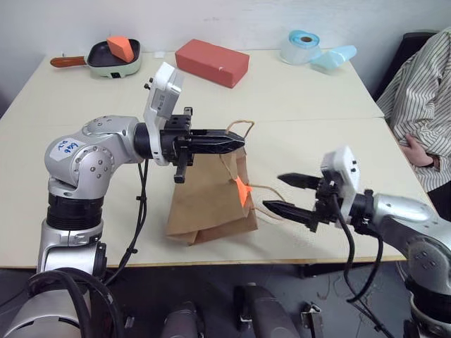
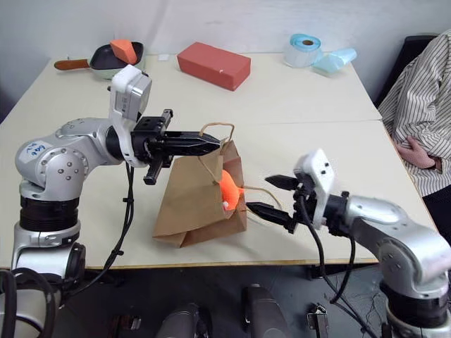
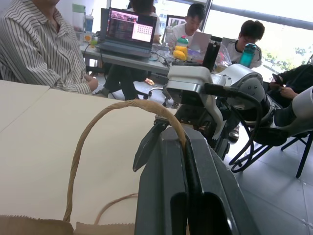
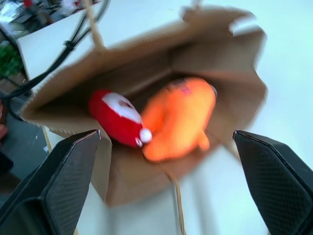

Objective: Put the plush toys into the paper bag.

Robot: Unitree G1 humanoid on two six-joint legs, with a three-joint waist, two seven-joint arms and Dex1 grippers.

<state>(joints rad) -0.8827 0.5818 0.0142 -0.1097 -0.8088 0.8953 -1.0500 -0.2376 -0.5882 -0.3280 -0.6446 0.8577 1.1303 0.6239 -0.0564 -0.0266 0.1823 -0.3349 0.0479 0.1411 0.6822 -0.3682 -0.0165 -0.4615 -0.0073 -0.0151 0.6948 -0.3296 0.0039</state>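
Inside the paper bag [image 4: 146, 63], both plush toys [image 4: 161, 117]; left gripper [image 1: 236, 143] pinches its handle [image 3: 98, 132], right gripper [image 1: 285, 193] spread.

paper bag [image 1: 204, 201]: matt brown kraft paper, creased
bag handles [image 3: 98, 132]: twisted tan cord, rough
plush toys [image 4: 161, 117]: soft, fuzzy cloth, red and orange
tabletop [image 1: 296, 98]: smooth, matt, cream
right gripper [image 4: 161, 186]: matt black fingers, fine cross-hatched texture

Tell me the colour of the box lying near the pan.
Red box, clearest in the right eye view.
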